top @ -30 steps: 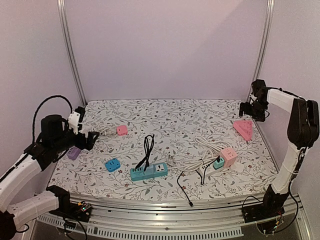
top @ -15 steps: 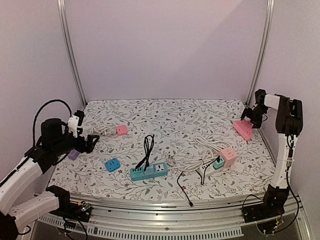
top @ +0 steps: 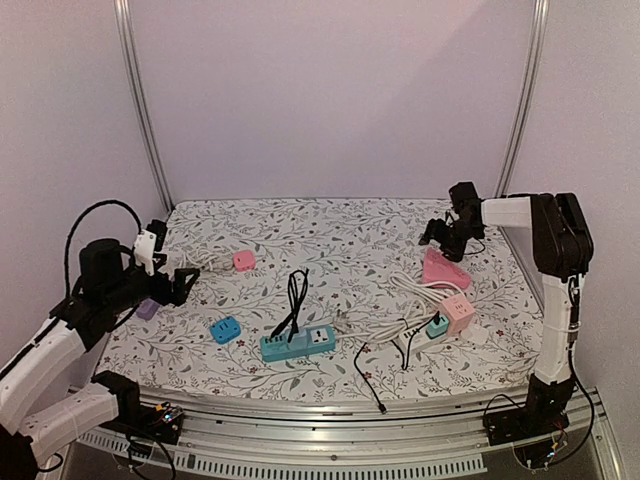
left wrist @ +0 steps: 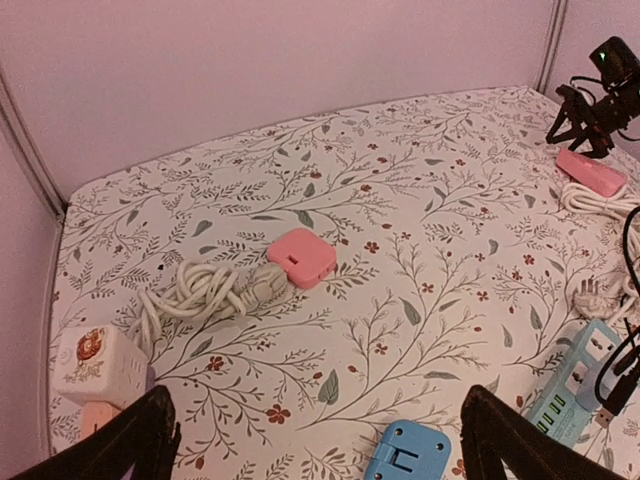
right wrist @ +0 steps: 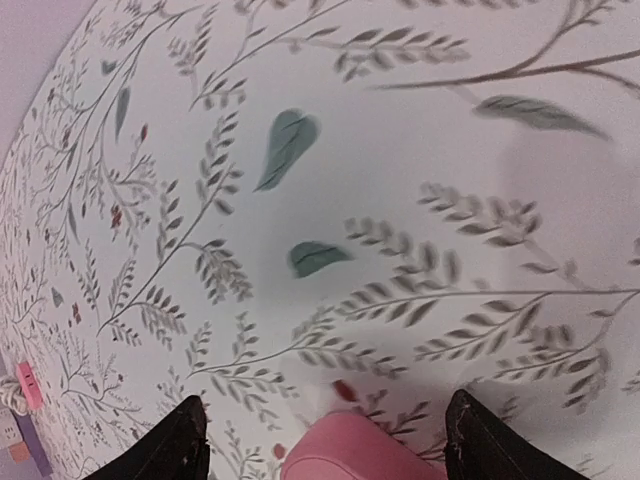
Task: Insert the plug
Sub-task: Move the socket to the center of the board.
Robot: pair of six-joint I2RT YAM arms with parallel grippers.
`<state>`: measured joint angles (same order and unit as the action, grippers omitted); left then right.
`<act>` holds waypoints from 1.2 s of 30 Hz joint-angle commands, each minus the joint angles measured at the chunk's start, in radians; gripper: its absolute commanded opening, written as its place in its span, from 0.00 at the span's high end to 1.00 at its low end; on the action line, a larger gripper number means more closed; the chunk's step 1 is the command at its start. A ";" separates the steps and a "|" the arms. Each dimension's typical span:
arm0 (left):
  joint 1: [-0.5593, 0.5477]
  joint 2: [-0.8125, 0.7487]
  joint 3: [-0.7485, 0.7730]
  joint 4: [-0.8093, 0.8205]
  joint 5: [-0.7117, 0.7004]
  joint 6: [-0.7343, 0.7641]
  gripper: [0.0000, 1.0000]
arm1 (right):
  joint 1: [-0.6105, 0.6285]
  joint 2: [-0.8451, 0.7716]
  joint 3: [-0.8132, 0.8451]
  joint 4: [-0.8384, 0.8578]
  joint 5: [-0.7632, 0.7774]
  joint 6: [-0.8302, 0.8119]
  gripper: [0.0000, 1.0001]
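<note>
From the top view, we take the loose white plug (top: pixel 341 320) as the task's thing. It lies near the middle of the near edge, just beside the right end of the blue power strip (top: pixel 297 343), whose long axis runs roughly along that edge. A black cord (top: pixel 295 298) already occupies one of the strip's sockets. The right gripper (top: pixel 445 238) sits toward the far right corner over the pink strip (top: pixel 445 270), so the plug lies toward the near edge and leftward of it. We judge it the nearer arm. The left gripper (top: pixel 178 283) hangs by the left edge.

In the left wrist view, the left gripper (left wrist: pixel 320 440) is spread wide with nothing between its fingers, and the plug (left wrist: pixel 588 293) is far to its right.

In the right wrist view, the right gripper (right wrist: pixel 325 445) is partly closed around the pink strip's (right wrist: pixel 355 455) end.
</note>
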<state>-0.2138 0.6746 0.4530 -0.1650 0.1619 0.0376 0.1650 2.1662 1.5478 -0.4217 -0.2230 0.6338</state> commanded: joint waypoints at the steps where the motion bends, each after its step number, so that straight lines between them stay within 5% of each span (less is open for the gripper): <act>1: 0.013 -0.016 -0.025 0.026 0.019 0.007 0.02 | 0.152 0.000 -0.011 0.049 -0.037 0.097 0.20; 5: 0.013 -0.027 -0.034 0.021 0.020 0.003 0.02 | 0.219 0.029 0.092 -0.022 -0.031 0.056 0.19; 12: 0.010 -0.030 -0.030 0.020 0.111 0.030 0.05 | 0.247 -0.059 0.218 -0.292 0.233 -0.144 0.11; 16: -0.076 0.007 0.017 -0.092 0.338 0.251 0.14 | 0.253 -0.162 0.158 -0.373 0.326 -0.217 0.02; 20: -0.259 0.142 0.110 -0.321 0.337 0.515 0.14 | 0.254 -0.231 0.074 -0.415 0.300 -0.247 0.01; 23: -0.395 0.281 0.138 -0.396 0.245 0.696 0.14 | 0.314 -0.292 -0.006 -0.324 0.158 -0.306 0.01; 30: -0.452 0.413 0.165 -0.194 0.220 0.796 0.09 | 0.616 -0.520 -0.393 0.128 -0.210 -0.976 0.01; 33: -0.452 0.419 0.170 -0.174 0.176 0.761 0.08 | 0.714 -0.486 -0.445 0.190 -0.193 -1.214 0.01; 36: -0.447 0.397 0.158 -0.164 0.144 0.727 0.08 | 0.757 -0.345 -0.327 0.142 -0.136 -1.273 0.01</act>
<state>-0.6537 1.0920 0.5991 -0.3782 0.3592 0.7750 0.9092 1.6951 1.1385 -0.3592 -0.3599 -0.3733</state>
